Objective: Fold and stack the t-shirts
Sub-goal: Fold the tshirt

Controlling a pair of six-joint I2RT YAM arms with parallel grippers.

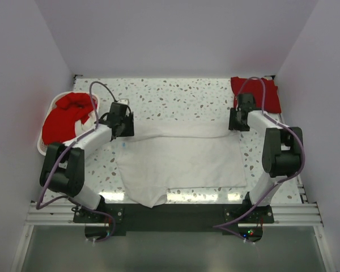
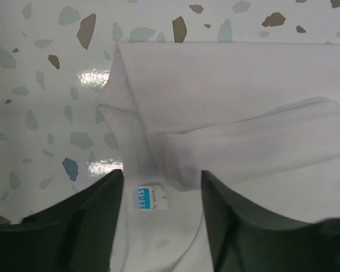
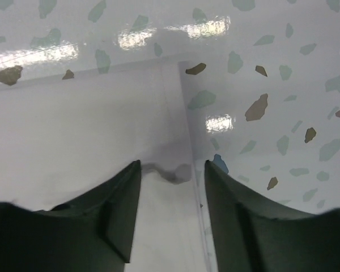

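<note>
White t-shirt (image 1: 178, 161) lies spread flat across the ctr of the speckled worktop (image 1: 175, 93). Its far edge is folded over into a long band, and one flap trails toward the near edge. Bunched red t-shirt (image 1: 68, 113) sits in the white basket (image 1: 41, 146) at the left side. Folded red t-shirt (image 1: 258, 93) lies in the far right corner. Both are well apart from the white one.

Top view: left gripper (image 1: 123, 126) is at the white shirt's far-left corner and right gripper (image 1: 237, 122) at its far-right corner. Jaw gaps are too small to judge from up there. Only this view shows the red shirts and the basket.

Left wrist view: left gripper (image 2: 161, 187) has its jaws parted to a middling width. The dark fingers (image 2: 85, 221) stand either side of the neck area, w/ the blue neck label (image 2: 144, 199) in the gap. Cloth lies loose btwn them, not pinched. A folded layer runs off to the right, w/ bare worktop on the left.

Right wrist view: right gripper (image 3: 173, 170) is also parted to a middling width, fingers (image 3: 110, 215) straddling the shirt's side edge. Nothing is clamped. There is white cloth to the left, speckled worktop to the right, and a small grey crease btwn the tips.
</note>
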